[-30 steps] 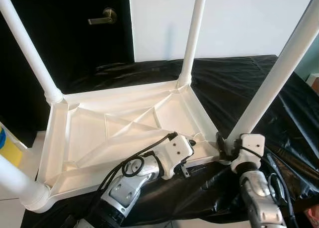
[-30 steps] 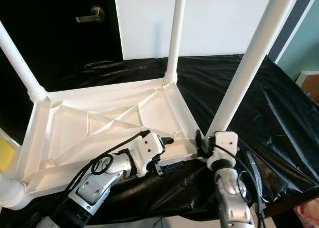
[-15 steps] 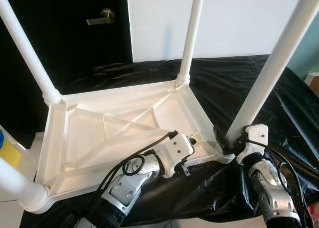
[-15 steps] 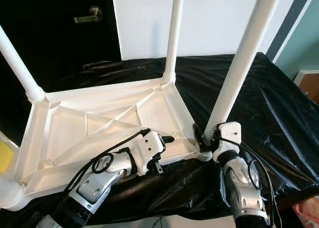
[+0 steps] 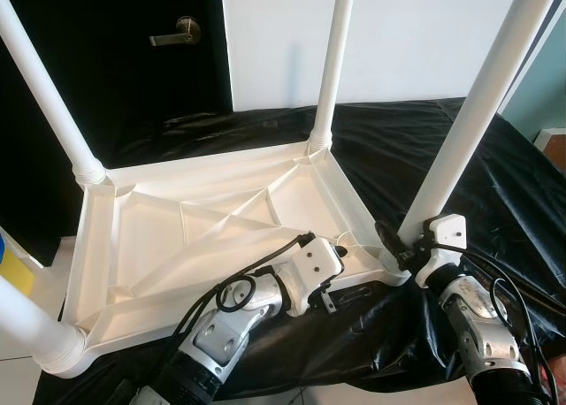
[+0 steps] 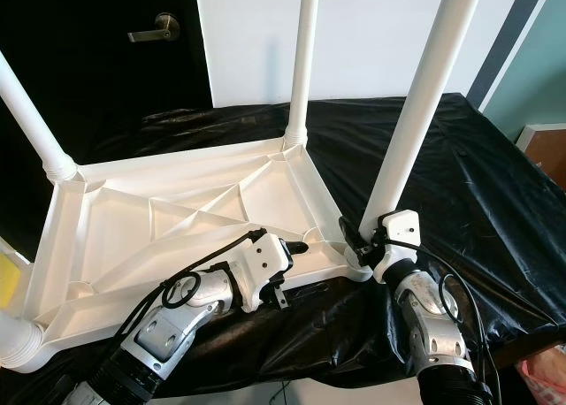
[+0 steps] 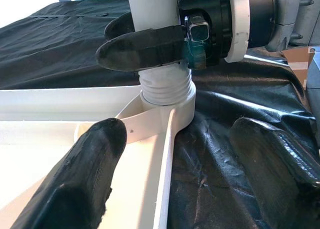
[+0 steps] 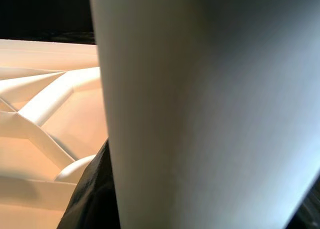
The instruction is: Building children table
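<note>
The right pincer (image 6: 361, 241) is clamped around the foot of the near-right white plastic tube leg (image 6: 416, 131), its black fingers (image 7: 142, 46) wrapped on the tube just above the ribbed threaded collar (image 7: 166, 86) where the leg enters its corner socket. The left pincer (image 5: 340, 263) hangs spread wide with nothing between its fingers, one over the rim of the upturned white plastic children's tabletop (image 5: 221, 237) and one over the cloth, pointing at that same corner.

The tabletop lies underside up on a worktop draped in crinkled black plastic sheeting (image 5: 495, 184), its moulded ribs facing the ceiling. A leg stands in each of its other three corners: the far-right leg (image 5: 329, 69), the far-left leg (image 5: 49, 95) and the near-left leg (image 5: 31, 325).

The main risk, as I judge it, sits at the gripped joint. Threads are visible above the socket, so the leg may not be fully seated; if it is turned at a slight tilt it could cross-thread or bind. The grip is low on a smooth tube, so the fingers could slip round it instead of turning it. With nothing pinning the light tabletop, any twist could spin or slide it across the slick sheeting toward the near edge, and the tall legs could lever it over.
</note>
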Controlling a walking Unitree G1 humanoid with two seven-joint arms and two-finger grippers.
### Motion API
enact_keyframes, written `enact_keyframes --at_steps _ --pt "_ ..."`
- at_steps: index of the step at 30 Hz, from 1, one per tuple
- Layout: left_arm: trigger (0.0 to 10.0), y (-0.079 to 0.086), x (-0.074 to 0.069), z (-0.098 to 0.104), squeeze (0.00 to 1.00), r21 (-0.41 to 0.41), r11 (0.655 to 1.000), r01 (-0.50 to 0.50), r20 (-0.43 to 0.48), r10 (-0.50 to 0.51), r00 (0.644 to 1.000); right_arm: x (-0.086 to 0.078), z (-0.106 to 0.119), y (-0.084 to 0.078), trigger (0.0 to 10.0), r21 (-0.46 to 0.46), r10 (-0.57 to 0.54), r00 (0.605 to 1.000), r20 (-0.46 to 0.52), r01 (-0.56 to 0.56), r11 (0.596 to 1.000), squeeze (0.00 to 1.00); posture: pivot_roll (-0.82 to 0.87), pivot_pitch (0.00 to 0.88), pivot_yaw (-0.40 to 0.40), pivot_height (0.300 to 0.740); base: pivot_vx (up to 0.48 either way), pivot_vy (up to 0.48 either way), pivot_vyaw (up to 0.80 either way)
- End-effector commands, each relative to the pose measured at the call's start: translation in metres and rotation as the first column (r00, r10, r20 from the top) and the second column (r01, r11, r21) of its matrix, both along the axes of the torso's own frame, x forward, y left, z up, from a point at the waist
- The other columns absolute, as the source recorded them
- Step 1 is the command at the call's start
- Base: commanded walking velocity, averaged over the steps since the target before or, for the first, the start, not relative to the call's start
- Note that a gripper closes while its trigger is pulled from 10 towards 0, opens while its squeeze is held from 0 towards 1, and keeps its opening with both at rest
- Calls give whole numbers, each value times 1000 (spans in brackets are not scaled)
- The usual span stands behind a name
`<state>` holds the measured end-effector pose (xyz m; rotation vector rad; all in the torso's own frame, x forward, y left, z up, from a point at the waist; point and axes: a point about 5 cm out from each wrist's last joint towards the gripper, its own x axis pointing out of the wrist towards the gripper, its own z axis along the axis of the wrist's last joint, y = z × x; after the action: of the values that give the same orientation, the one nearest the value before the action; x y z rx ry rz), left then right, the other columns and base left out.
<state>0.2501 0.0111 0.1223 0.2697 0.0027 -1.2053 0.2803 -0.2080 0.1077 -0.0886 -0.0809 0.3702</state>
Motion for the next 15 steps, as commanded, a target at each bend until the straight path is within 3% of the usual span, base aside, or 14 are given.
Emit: enact_keyframes --at_steps 1,3,4,9,15 --pt "10000 1 0 -1 0 15 1000 -3 4 3 1000 -2 -7 -1 0 -28 16 999 -36 -17 999 0 -44 0 -24 740 0 0 0" --pt "10000 1 0 -1 0 15 1000 -2 4 2 1000 -2 -8 -1 0 -27 19 999 -39 -20 999 0 -46 0 -23 740 0 0 0" --pt "10000 1 0 -1 0 16 1000 0 3 0 1000 -3 -9 -1 10000 -28 20 999 -42 -21 999 0 -45 0 -23 740 0 0 0" --pt "10000 1 -2 -1 0 16 1000 4 -1 -4 1000 -4 -9 -3 10000 -10 -48 998 -47 47 999 0 -47 0 -21 740 0 0 0" --pt "10000 1 -3 -2 0 14 1000 5 -7 -5 1000 -5 -8 1 10000 25 -211 976 -46 212 977 0 -49 0 -21 740 0 0 0"
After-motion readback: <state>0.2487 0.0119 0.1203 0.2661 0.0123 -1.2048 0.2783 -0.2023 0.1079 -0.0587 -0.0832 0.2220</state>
